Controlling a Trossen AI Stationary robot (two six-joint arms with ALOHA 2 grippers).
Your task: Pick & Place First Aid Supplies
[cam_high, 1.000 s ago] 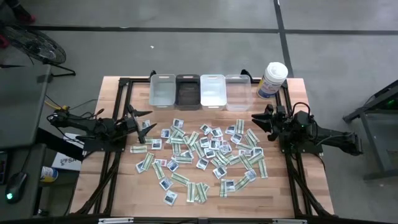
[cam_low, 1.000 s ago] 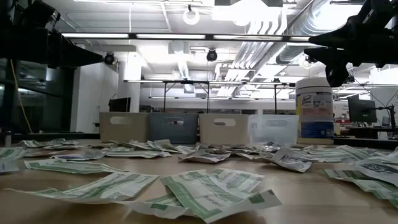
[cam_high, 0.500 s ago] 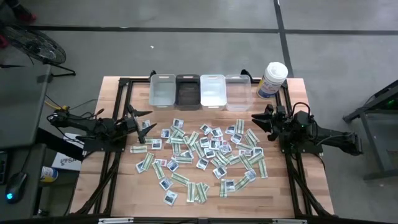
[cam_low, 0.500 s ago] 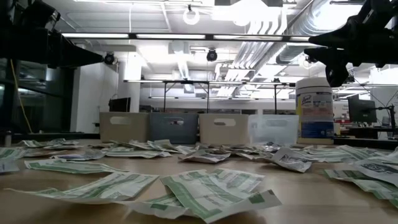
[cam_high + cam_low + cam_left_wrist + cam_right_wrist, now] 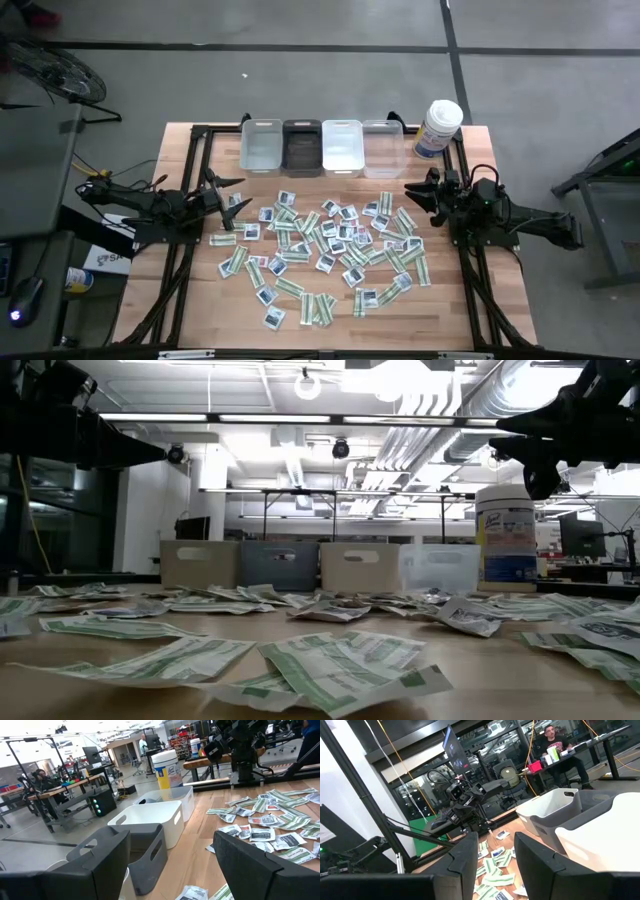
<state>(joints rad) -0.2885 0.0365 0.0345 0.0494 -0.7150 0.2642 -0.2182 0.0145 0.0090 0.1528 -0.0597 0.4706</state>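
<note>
**Still waiting at the edges — packets lying between both arms**

Evidently nothing is being held yet. The packets point(image 5: 325, 250) are lying scattered flat across the middle of the table point(image 5: 440, 320), their long axes pointing every which way, with the four bins point(image 5: 322, 147) standing in a row along the far edge and a canister point(image 5: 437, 128) at the far right corner.

The left gripper point(image 5: 234, 192) is hovering near the left edge with its fingers spread wide and empty; the right gripper point(image 5: 413, 192) is hovering near the right edge, fingers parted less widely, also empty. Both are pointing inward, toward the pile.

Each arm is sitting just beside its own fringe of the scatter — the left looks nearest the squarish packet point(image 5: 250, 231) at the pile's left rim, the right nearest the green strips point(image 5: 405, 222) by the right rim. Either would probably need to drop and turn its wrist across a chosen strip's long axis.
</note>
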